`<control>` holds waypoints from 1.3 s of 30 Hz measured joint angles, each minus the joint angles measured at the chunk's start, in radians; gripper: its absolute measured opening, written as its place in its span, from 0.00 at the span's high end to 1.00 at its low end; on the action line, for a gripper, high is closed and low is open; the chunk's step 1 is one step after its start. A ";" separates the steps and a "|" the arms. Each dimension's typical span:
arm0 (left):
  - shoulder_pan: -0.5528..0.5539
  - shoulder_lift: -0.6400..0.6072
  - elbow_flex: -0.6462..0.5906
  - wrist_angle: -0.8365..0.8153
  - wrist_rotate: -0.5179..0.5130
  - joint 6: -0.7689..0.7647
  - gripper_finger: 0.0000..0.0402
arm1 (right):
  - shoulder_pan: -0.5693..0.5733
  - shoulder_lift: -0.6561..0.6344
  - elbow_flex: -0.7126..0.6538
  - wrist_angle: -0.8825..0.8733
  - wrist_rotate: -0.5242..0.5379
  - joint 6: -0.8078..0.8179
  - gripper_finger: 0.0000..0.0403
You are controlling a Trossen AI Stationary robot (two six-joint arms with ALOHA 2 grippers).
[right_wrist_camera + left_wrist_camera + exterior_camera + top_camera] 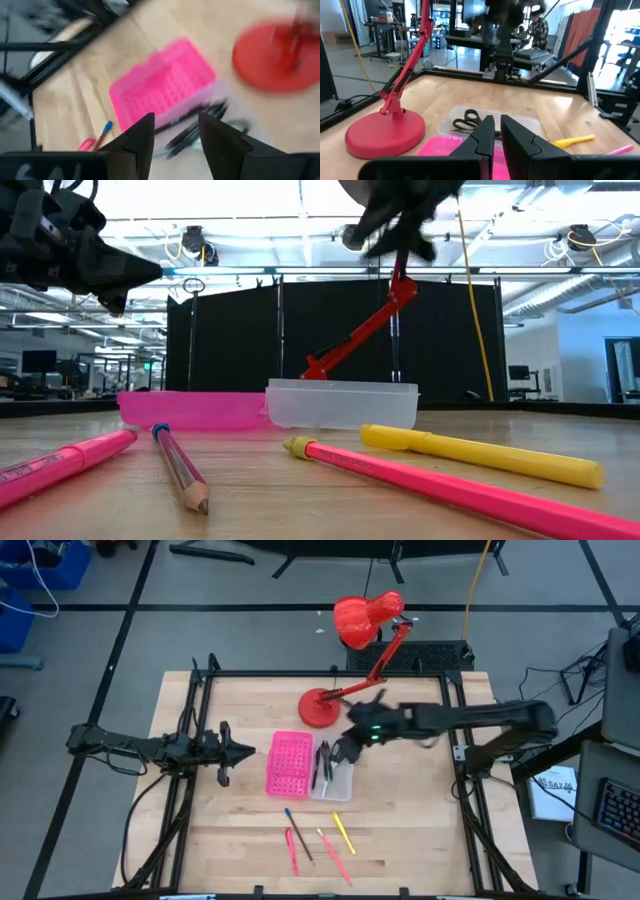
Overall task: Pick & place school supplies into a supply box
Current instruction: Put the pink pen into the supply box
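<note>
The supply box lies open on the table, its pink half (285,762) beside its clear half (334,780). Black-handled scissors (466,120) and dark pens (322,762) lie in the clear half. Loose on the wood nearer the front edge are a pencil (297,832), two pink pens (291,850) (334,856) and a yellow pen (343,832). My right gripper (175,137) hangs open above the clear half with nothing between its fingers. My left gripper (243,750) stays shut and level, left of the pink half.
A red desk lamp stands behind the box, with its round base (320,708) on the table and its head (365,618) past the far edge. Black frame rails (200,690) run along the table's left, right and far sides. A person (537,27) is in the room beyond.
</note>
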 joint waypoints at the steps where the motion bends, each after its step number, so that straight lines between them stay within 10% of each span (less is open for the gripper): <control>1: 0.000 0.000 0.000 0.002 0.003 -0.005 0.91 | 0.007 -0.045 0.000 -0.012 0.017 -0.057 0.64; 8: 0.000 0.000 0.000 0.011 0.009 -0.027 0.91 | 0.061 -0.310 -0.034 -0.032 0.065 -0.342 0.67; 15: 0.000 0.000 0.000 0.092 0.000 0.022 0.91 | 0.128 -0.525 -0.347 0.157 0.117 -0.598 0.94; 27: 0.000 0.000 0.000 0.112 -0.060 0.053 0.91 | 0.132 -0.799 -0.868 0.636 -0.014 -0.578 1.00; 39: 0.000 0.000 0.000 0.037 -0.185 0.042 0.91 | 0.132 -0.985 -0.938 0.703 -0.096 -0.667 1.00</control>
